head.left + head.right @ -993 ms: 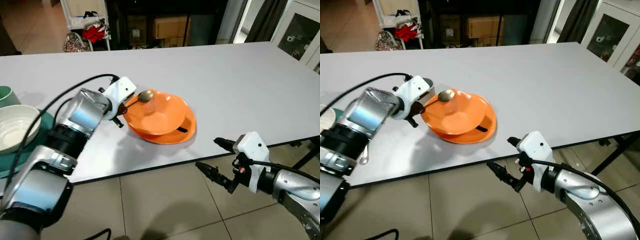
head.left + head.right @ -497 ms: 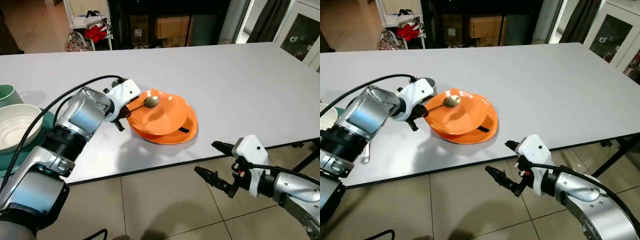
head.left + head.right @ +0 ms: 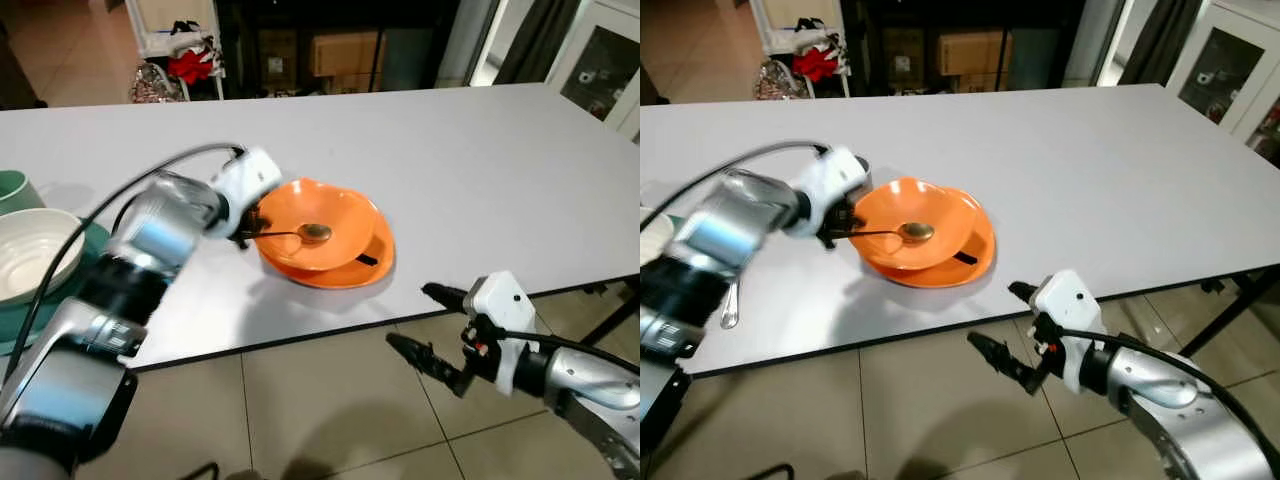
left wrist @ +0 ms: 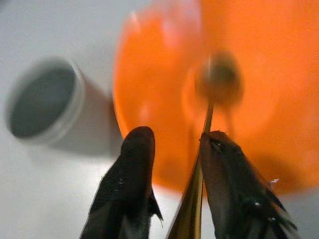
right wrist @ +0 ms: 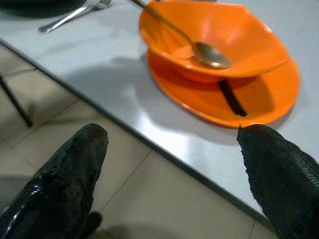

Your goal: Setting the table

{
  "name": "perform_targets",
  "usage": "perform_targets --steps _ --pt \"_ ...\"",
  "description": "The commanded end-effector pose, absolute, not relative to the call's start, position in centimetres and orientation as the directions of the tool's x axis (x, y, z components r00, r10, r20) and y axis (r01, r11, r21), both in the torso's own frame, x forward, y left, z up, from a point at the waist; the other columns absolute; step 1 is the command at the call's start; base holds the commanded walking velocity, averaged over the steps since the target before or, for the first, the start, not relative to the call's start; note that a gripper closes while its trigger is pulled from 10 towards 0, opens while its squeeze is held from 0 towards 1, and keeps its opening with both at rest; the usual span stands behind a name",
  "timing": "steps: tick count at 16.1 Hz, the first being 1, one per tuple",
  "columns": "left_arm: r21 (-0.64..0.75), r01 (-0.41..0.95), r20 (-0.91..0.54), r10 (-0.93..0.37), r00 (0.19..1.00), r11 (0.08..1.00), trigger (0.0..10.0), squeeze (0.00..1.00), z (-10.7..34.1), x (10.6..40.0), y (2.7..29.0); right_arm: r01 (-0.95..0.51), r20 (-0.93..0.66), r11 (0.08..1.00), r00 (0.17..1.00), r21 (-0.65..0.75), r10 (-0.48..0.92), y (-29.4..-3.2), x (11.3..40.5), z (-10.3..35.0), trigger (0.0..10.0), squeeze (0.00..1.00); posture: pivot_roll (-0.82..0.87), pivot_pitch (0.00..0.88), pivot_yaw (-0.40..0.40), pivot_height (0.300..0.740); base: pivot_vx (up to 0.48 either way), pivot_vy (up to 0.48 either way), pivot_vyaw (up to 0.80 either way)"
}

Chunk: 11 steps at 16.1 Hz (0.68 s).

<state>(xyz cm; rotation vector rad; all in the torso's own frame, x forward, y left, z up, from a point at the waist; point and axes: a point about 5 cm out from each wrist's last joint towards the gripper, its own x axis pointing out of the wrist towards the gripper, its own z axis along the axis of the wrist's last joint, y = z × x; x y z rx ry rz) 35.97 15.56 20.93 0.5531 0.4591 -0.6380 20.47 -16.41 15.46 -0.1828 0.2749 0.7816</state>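
Observation:
An orange bowl (image 3: 335, 212) sits on an orange plate (image 3: 378, 262) near the white table's front edge. My left gripper (image 3: 243, 228) is at the bowl's left rim, open around the handle of a gold spoon (image 3: 316, 233). The spoon's head lies inside the bowl. In the left wrist view the handle (image 4: 198, 175) runs between the two black fingers toward the blurred bowl (image 4: 259, 74). My right gripper (image 3: 411, 316) hangs open above table height, in front of the plate (image 5: 259, 99), with nothing between its fingers.
A white bowl (image 3: 30, 255) on a teal mat (image 3: 98, 243) and a green cup (image 3: 14, 189) stand at the far left. A fork (image 3: 730, 305) lies near the front edge. A short black piece (image 3: 365, 259) rests on the plate. A grey round cup (image 4: 42, 99) stands beside the bowl.
The left gripper has opened, and the spoon's head has come down into the bowl. The right gripper has stayed about where it was, above table height.

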Motion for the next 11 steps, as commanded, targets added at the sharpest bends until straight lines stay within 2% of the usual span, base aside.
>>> perform_targets --steps 1,2,3,4,6,8,9,11 --pt "0.312 0.617 -0.342 -0.521 0.782 0.722 10.0 1.0 24.0 35.3 15.3 -0.627 -0.221 0.77 0.773 -0.117 0.595 -16.8 21.2 16.8 10.0 0.0 0.01 0.0 -0.011 0.74 0.0 0.0 0.0" --pt "0.283 0.582 -0.245 -0.53 0.812 0.762 10.0 1.0 24.6 34.6 15.7 -0.55 -0.155 0.823 0.833 -0.141 0.531 -16.9 21.8 17.3 10.0 0.0 0.01 0.0 -0.017 0.74 0.0 0.0 0.0" --pt "0.276 0.574 -0.186 -0.543 0.819 0.771 10.0 1.0 24.8 34.2 15.7 -0.524 -0.132 0.841 0.85 -0.133 0.509 -16.9 22.0 17.5 10.0 0.0 0.02 0.0 -0.02 0.74 0.0 0.0 0.0" --pt "0.225 0.551 -0.083 -0.547 0.833 0.804 10.0 0.95 24.8 33.0 15.8 -0.462 -0.079 0.879 0.887 -0.117 0.456 -16.7 22.5 17.8 10.0 0.0 0.02 0.0 -0.022 0.74 0.0 0.0 0.0" --pt "0.2 0.489 0.001 -0.5 0.866 0.849 10.0 0.81 23.7 30.9 15.8 -0.382 -0.024 0.918 0.924 -0.104 0.382 -16.2 23.3 18.1 10.0 0.0 0.03 0.0 -0.036 0.74 0.0 0.0 0.8" --pt "0.209 0.398 -0.003 -0.406 0.914 0.893 10.0 0.69 20.5 28.1 15.8 -0.293 -0.014 0.951 0.956 -0.099 0.293 -15.9 23.5 17.4 10.0 0.0 0.04 0.0 -0.054 0.74 0.0 0.0 0.8" --pt "0.21 0.389 -0.005 -0.397 0.918 0.897 10.0 0.69 20.1 27.9 15.9 -0.275 -0.016 0.956 0.961 -0.099 0.275 -16.0 23.5 17.3 10.0 0.0 0.05 0.0 -0.056 0.74 0.0 0.0 0.8" --pt "0.224 0.281 -0.035 -0.281 0.959 0.933 10.0 0.46 17.9 26.7 17.0 -0.181 -0.023 0.979 0.983 -0.091 0.179 -16.8 23.1 16.4 10.0 0.0 0.05 0.0 -0.057 0.74 0.0 0.0 0.8"
